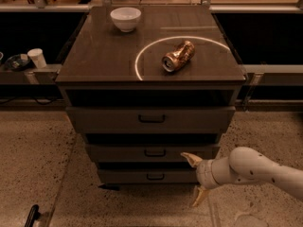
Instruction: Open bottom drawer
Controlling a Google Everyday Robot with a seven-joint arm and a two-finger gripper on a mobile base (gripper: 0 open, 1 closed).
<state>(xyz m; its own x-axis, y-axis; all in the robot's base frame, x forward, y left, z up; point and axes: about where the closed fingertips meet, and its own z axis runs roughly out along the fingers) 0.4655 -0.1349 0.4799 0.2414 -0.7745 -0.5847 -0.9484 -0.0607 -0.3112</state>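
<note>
Your cabinet (75, 112) is rigid and stacked three fronts deep under the front edge of its surface (104, 56). The bottom drawer (123, 176), lowest and slimmest, sits nearly flush. Expect a stiff, fairly light box that slides straight out. The gripper (189, 179) hovers at the drawer's right end, below the surface's front right corner, fingers spread wide and holding nothing. Take hold at the small dark centre handle (155, 176).

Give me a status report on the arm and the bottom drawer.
Gripper at the right end of the slim grey-brown bottom drawer, fingers open. Dark centre handle not grasped. Nothing in between.
</note>
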